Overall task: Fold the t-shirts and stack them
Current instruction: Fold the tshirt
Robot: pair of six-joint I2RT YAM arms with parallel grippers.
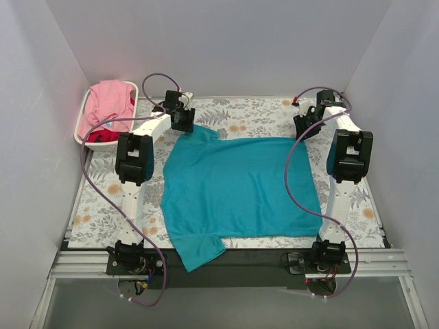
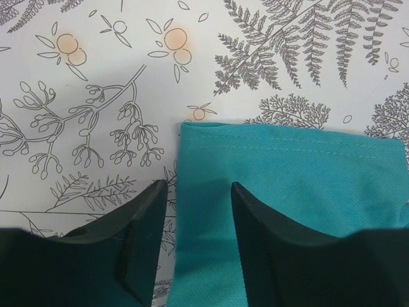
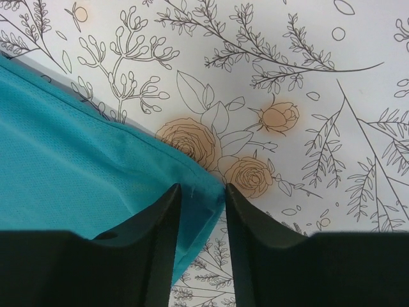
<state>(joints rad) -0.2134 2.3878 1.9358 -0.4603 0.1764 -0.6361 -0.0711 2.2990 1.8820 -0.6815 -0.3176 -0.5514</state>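
The teal t-shirt (image 1: 240,185) lies spread flat on the floral table cover, one sleeve hanging over the near edge. My left gripper (image 1: 184,122) is open at the shirt's far left sleeve. In the left wrist view the sleeve's edge (image 2: 287,173) lies between the spread jaws of the left gripper (image 2: 198,187). My right gripper (image 1: 303,127) is open at the far right corner. In the right wrist view the teal corner (image 3: 70,147) sits between the jaws of the right gripper (image 3: 202,188). The pink t-shirt (image 1: 110,101) and the red t-shirt (image 1: 104,134) lie in the basket.
The white slatted basket (image 1: 84,115) stands at the far left corner of the table. White walls close in the left, back and right sides. The floral cover (image 1: 254,113) shows bare along the back and beside the shirt.
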